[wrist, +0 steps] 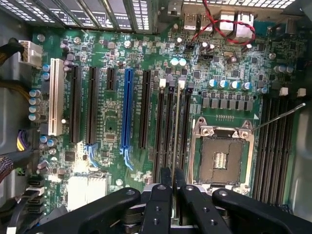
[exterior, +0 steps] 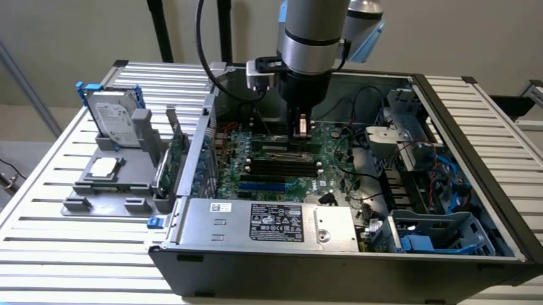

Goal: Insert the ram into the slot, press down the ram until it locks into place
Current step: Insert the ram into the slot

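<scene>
One ram (wrist: 176,122) stands on edge, pinched between near-closed fingers (wrist: 163,197), lengthwise along several parallel black slots (wrist: 168,126).

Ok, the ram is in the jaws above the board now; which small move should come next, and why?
Probably a short, straight descent. The gripper has its jaws shut on the ram, which the wrist view shows edge-on, running in line with a black memory slot beside the processor socket; I cannot tell whether it touches yet.
</scene>
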`<state>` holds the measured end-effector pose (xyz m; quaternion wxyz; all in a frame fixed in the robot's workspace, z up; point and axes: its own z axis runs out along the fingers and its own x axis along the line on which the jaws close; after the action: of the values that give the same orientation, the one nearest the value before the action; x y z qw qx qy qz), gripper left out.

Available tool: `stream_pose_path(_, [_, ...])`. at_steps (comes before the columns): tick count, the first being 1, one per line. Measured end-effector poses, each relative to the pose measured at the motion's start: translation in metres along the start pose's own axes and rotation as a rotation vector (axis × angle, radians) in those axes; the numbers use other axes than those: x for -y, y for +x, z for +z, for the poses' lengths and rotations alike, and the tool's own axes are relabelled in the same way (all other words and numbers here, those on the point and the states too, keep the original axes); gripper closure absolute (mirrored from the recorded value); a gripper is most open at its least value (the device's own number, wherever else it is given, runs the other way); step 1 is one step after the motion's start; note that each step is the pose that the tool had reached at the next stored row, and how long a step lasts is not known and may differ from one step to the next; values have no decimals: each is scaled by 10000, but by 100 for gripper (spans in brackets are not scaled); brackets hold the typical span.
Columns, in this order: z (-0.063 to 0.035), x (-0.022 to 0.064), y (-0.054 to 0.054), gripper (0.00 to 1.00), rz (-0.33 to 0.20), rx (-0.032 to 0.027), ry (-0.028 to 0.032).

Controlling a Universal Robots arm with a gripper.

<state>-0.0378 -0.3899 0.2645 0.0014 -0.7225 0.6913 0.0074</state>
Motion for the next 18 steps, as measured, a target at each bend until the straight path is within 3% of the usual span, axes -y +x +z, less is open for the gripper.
stream_pose_path(3, [46,0,0,86,0,-62,3])
stream_pose_path(5, [71,0,1,86,1,-134,8])
stream_pose_path(11, [136,0,1,86,5,-424,39])
stream_pose_path(18, [236,-14,0,86,51,-591,39])
